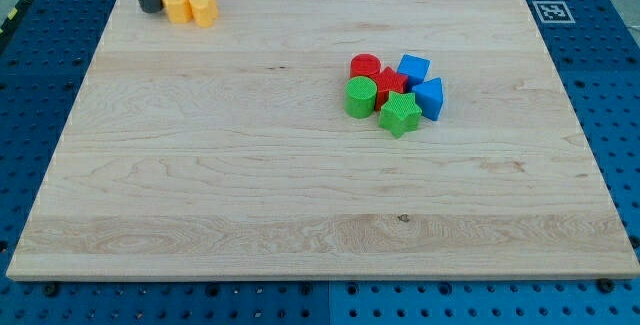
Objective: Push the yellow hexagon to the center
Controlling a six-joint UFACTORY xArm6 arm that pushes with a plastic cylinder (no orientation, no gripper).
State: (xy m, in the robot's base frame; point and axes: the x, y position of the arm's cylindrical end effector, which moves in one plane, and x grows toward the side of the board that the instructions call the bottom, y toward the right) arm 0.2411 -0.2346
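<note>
so my tip (150, 9), a bare rod end effector with nothing to open or grip, sits touching the yellow hexagon (176, 5), another yellow block (203, 9) just past it, worktop (200, 195) centre far off toward the view's bottom right, so looks like the push is just starting and needs a long shove that way.

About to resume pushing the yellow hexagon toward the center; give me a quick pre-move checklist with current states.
1. My tip against the yellow blocks' left side: ok.
2. Which yellow block is the hexagon, left yellow block or right yellow block: left yellow block.
3. The yellow pair touching, may move together: not ok.
4. Hexagon at center of wooden board: not ok, top left corner.
5. Cluster of red, green and blue blocks right of center, off the path: ok.
</note>
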